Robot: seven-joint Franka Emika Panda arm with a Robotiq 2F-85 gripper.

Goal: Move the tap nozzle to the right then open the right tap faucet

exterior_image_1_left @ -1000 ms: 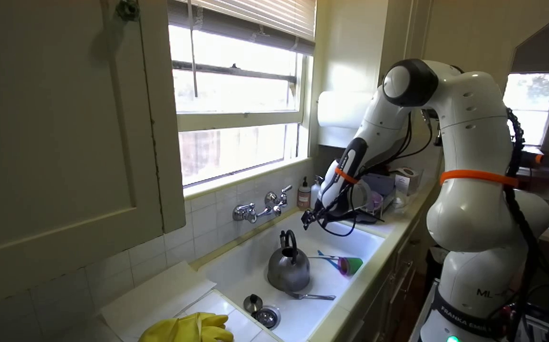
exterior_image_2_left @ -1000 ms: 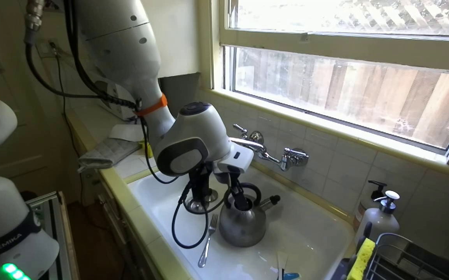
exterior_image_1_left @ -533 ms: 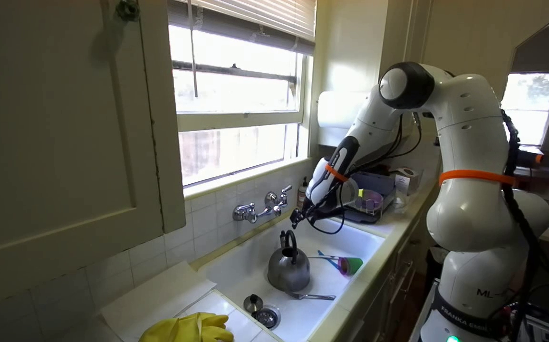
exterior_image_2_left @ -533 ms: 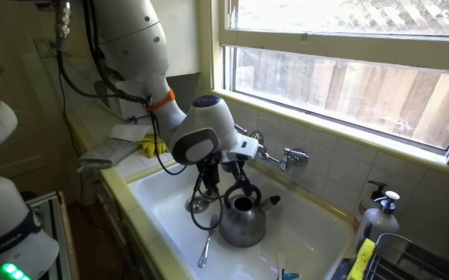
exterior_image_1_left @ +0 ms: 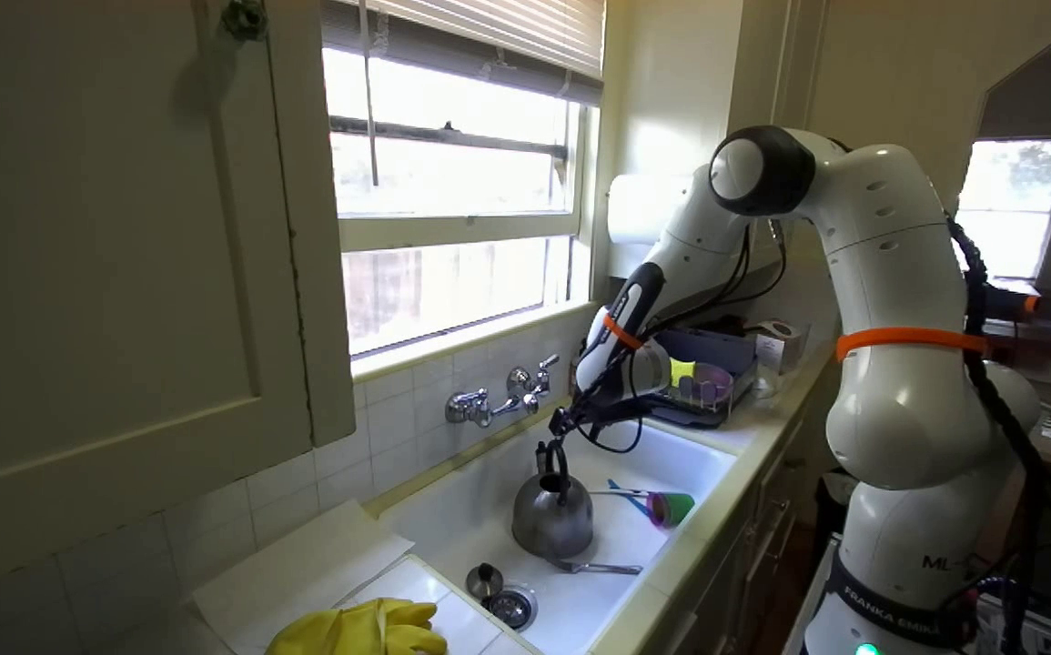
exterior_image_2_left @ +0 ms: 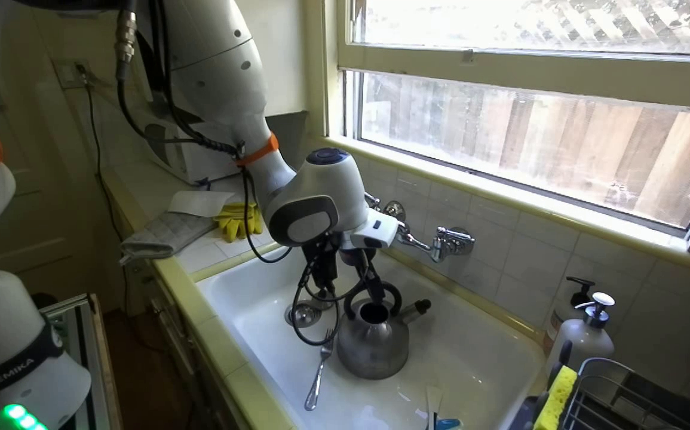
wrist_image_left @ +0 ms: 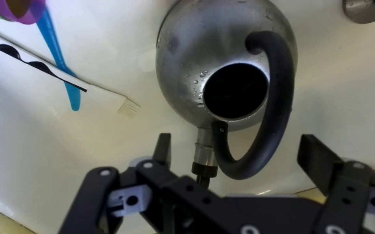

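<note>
The chrome faucet set is on the tiled wall above the sink. The tap nozzle [exterior_image_1_left: 509, 406] shows in an exterior view; in an exterior view it is mostly hidden behind my hand, with only its base [exterior_image_2_left: 403, 228] showing. The right tap faucet [exterior_image_1_left: 539, 382] is at the right-hand end of the set, also seen in an exterior view [exterior_image_2_left: 455, 242]. My gripper [wrist_image_left: 235, 143] is open and empty, pointing down over the grey kettle [exterior_image_2_left: 374, 346]. The kettle's black handle [wrist_image_left: 280, 87] lies between the fingers as seen from above. I cannot tell if they touch. The faucet is out of the wrist view.
A fork [exterior_image_2_left: 319, 373], a small metal piece [exterior_image_1_left: 484, 580] and a green-purple cup [exterior_image_1_left: 671, 509] lie in the white sink [exterior_image_1_left: 434, 509]. Soap bottles [exterior_image_2_left: 586, 337] and a dish rack [exterior_image_2_left: 619, 382] stand beside the sink. Yellow gloves [exterior_image_1_left: 357, 628] lie on the counter.
My gripper has moved along the sink over the kettle, leftward in an exterior view and rightward in an exterior view, then slowed. The faucet and kettle have not moved.
</note>
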